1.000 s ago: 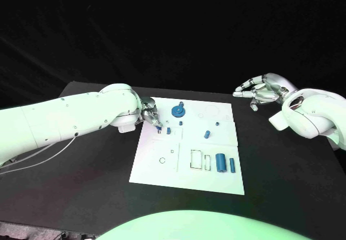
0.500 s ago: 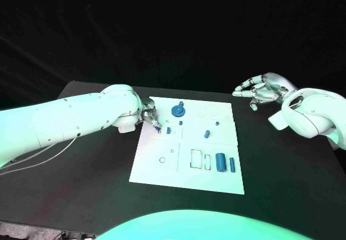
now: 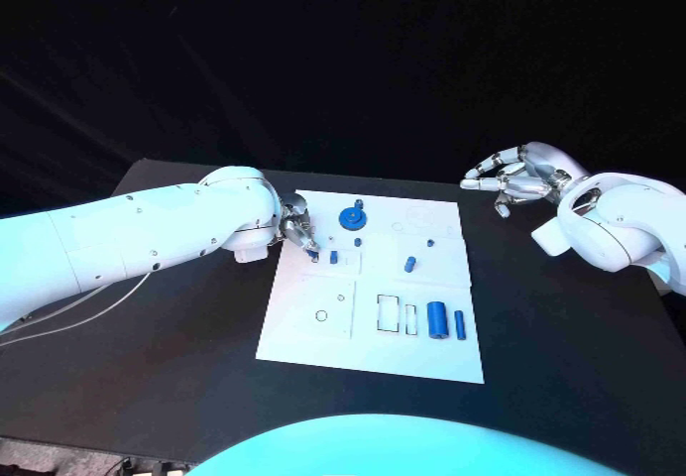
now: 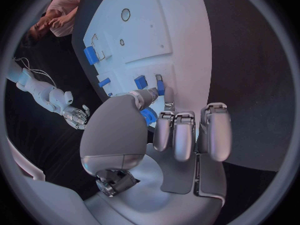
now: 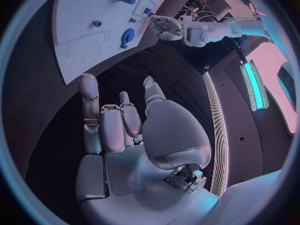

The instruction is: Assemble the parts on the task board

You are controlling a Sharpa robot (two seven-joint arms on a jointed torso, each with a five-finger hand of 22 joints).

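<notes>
The left hand (image 3: 296, 226) crowds the task board's (image 3: 307, 342) far left corner, its fingers (image 4: 182, 135) over small blue parts (image 3: 333, 257). Bare black surface (image 3: 572, 337) lies open right of the board, where the right hand (image 3: 511, 178) hangs off the far right corner.

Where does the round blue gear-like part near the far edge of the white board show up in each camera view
Head view: round blue part near the board's far edge.
Left wrist view: between the thumb and the fingers.
Right wrist view: beside the board's edge.
Shared landmark: left hand.
</notes>
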